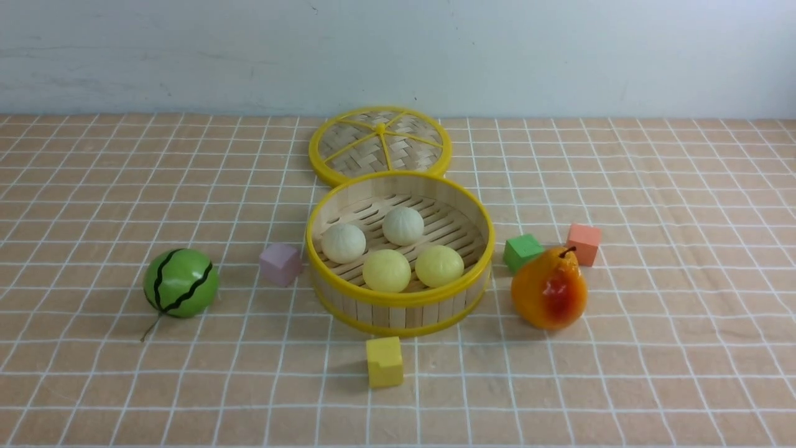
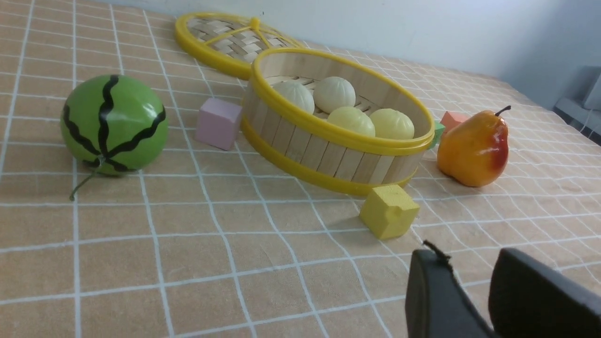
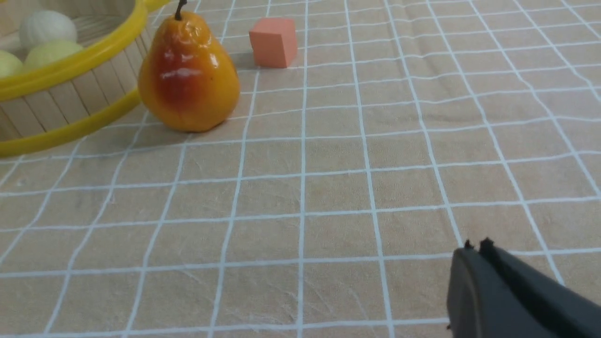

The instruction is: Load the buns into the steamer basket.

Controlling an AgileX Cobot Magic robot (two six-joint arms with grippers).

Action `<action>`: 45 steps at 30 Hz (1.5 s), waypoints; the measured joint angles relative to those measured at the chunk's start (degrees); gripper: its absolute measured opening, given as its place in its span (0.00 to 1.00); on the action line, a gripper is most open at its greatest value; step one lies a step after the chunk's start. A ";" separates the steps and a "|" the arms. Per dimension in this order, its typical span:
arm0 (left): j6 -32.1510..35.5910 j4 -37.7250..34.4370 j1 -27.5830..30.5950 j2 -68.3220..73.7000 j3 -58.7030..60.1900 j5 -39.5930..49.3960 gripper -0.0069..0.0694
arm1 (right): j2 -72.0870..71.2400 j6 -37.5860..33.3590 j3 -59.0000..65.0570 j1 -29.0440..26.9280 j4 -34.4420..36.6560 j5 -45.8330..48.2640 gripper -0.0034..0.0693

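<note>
The steamer basket [image 1: 491, 244] stands mid-table with yellow rims and a slatted floor. Inside it lie two off-white pleated buns [image 1: 343, 242] [image 1: 403, 225] and two smooth pale yellow buns [image 1: 386, 270] [image 1: 439, 266]. The left wrist view shows the same basket [image 2: 328, 155] with the buns [image 2: 335, 94] in it. My left gripper [image 2: 469, 256] hangs high over the cloth, short of the yellow cube, open with nothing between its fingers. My right gripper [image 3: 475, 246] is shut and empty over bare cloth, well away from the pear. Neither gripper shows in the front view.
The woven lid [image 1: 379, 144] lies flat behind the basket. A green watermelon ball [image 1: 180, 283] and a lilac cube [image 1: 281, 263] sit to its left. A yellow cube [image 1: 384, 361] is in front; a pear [image 1: 550, 289], green cube [image 1: 522, 252] and salmon cube [image 1: 583, 244] to its right.
</note>
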 joint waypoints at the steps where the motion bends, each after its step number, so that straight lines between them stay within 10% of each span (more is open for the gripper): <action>1: 0.00 0.00 0.00 0.00 0.00 0.00 0.33 | 0.00 0.00 0.00 0.00 0.07 0.00 0.02; 31: -2.22 2.49 3.76 0.00 0.07 -2.92 0.36 | 0.00 0.34 0.06 0.00 0.13 -0.07 0.06; 36: -15.63 13.21 14.94 0.00 0.29 -1.03 0.20 | 0.00 0.40 0.06 0.00 0.13 -0.11 0.07; 45: -19.85 19.65 16.07 0.00 1.12 10.31 0.07 | 0.00 0.42 0.06 0.00 0.13 -0.18 0.08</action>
